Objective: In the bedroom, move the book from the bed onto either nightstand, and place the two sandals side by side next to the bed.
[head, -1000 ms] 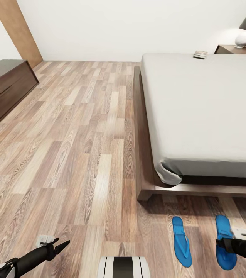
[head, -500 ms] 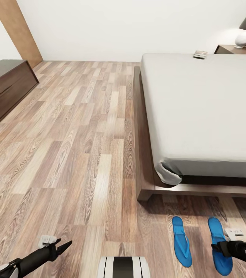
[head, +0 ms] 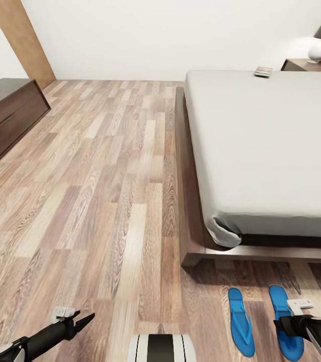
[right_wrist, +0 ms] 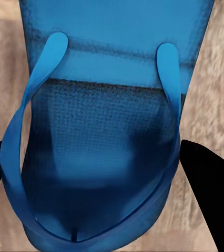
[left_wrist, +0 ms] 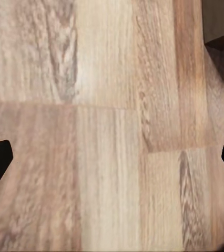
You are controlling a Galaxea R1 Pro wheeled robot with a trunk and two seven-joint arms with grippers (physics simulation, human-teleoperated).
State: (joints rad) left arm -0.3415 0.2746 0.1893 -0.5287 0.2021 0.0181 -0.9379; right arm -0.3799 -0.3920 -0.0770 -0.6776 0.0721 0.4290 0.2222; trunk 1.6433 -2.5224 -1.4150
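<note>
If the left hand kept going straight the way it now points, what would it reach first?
Probably the wood-plank floor: the left wrist view looks along the left hand at bare planks, with its fingers wide apart and nothing between them. Depth is unclear; a dark corner at the picture's edge lies off that line.

Left of the bed (head: 261, 151), open plank floor (head: 105, 191) gives my left gripper (head: 87, 319) free passage. My right gripper (head: 277, 324) holds one sandal (head: 286, 322), the second sandal (head: 241, 322) just beside; the bed frame (head: 190, 236) blocks beyond.
</note>
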